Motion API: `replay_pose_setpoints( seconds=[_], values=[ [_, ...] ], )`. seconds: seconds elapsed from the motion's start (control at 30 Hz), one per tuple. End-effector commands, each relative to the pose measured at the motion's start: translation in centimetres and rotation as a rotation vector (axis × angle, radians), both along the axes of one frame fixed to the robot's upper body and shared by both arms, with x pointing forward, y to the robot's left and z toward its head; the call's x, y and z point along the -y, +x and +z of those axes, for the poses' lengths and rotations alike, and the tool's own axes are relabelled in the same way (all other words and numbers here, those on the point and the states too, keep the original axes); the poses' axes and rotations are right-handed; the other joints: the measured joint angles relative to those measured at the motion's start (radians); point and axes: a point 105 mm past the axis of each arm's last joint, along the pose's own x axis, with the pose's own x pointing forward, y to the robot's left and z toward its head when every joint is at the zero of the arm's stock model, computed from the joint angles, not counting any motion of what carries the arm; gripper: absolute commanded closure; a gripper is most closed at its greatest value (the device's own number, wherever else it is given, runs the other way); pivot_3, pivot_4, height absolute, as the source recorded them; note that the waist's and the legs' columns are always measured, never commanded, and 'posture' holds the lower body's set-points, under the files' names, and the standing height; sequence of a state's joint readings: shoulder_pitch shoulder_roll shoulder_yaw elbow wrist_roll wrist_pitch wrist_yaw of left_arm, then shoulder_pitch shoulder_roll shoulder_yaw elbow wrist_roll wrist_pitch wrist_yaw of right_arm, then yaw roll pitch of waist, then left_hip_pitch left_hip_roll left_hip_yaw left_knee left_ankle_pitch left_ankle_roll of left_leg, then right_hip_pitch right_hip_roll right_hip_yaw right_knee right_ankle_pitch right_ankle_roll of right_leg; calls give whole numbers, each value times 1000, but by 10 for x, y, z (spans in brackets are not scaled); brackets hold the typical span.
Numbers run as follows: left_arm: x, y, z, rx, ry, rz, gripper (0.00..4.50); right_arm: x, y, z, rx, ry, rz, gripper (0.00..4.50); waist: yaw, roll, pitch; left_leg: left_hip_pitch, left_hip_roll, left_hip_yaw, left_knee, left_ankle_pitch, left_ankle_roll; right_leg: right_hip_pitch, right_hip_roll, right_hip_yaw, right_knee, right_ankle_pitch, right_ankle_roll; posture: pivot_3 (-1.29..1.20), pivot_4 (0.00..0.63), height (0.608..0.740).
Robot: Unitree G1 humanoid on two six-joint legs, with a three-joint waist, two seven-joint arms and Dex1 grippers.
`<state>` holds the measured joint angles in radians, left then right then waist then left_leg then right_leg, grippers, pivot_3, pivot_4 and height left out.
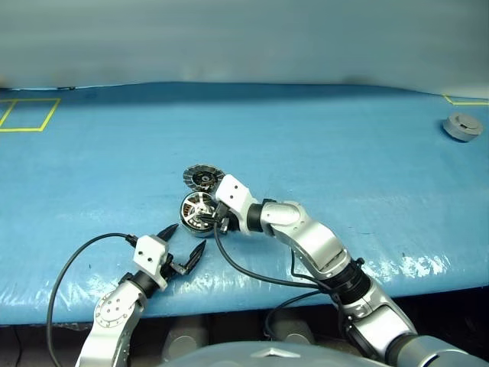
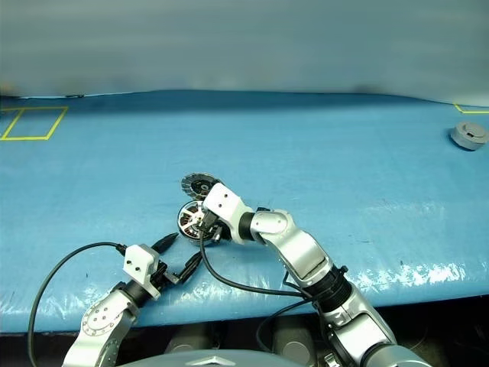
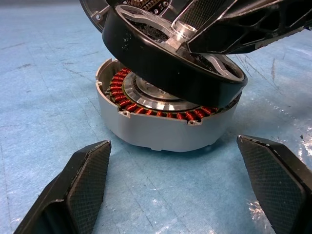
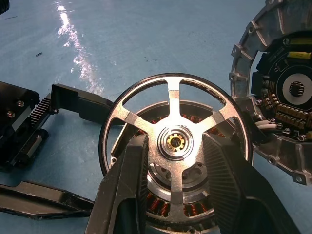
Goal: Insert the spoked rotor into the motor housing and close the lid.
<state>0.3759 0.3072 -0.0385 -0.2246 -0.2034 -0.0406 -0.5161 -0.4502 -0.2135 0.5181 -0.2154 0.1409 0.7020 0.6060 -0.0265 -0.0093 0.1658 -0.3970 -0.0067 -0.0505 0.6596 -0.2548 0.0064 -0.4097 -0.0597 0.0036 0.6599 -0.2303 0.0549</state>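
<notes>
Rotor held tilted over the housing, lid waiting just behind.

Your blue counter (image 1: 344, 138) fills most of the frame; a grey puck (image 1: 462, 126) sits alone at its far upper right. Near the centre, your right gripper (image 4: 173, 170) has its jaws closed on the spoked rotor (image 4: 175, 141), pinching the spokes by the hub. The rotor hangs slanted just above the motor housing (image 3: 161, 131), whose copper windings show beneath it. The lid (image 1: 202, 177) lies just behind the housing, dark hub up. At lower left, your left gripper (image 1: 183, 246) rests near the housing with jaws spread wide, gripping nothing.
</notes>
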Motion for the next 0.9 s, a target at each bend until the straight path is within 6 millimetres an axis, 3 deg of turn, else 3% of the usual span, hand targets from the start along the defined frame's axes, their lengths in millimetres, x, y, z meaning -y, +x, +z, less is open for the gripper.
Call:
replay_pose_setpoints(
  seconds=[0.03,0.47,0.73,0.87,0.9],
  values=[
    [-1,1,14,84,29,5,0,-3,0,5,31,-4,14,3169,0,0,0,0,0,0,0,0,0,0,0,0,0,0,0,0,150,740],
    [-3,2,17,124,51,27,0,-4,-1,0,24,-41,22,3169,0,0,0,0,0,0,0,0,0,0,0,0,0,0,0,0,150,740],
    [-2,2,17,119,42,22,0,-6,-1,14,6,20,17,3169,0,0,0,0,0,0,0,0,0,0,0,0,0,0,0,0,150,740],
    [-1,2,16,112,35,15,0,-6,-3,8,0,-12,45,3169,0,0,0,0,0,0,0,0,0,0,0,0,0,0,0,0,150,740],
    [-1,2,16,112,34,15,0,-5,-3,6,-1,-17,45,2819,0,0,0,0,0,0,0,0,0,0,0,0,0,0,0,0,150,740]
  ],
)
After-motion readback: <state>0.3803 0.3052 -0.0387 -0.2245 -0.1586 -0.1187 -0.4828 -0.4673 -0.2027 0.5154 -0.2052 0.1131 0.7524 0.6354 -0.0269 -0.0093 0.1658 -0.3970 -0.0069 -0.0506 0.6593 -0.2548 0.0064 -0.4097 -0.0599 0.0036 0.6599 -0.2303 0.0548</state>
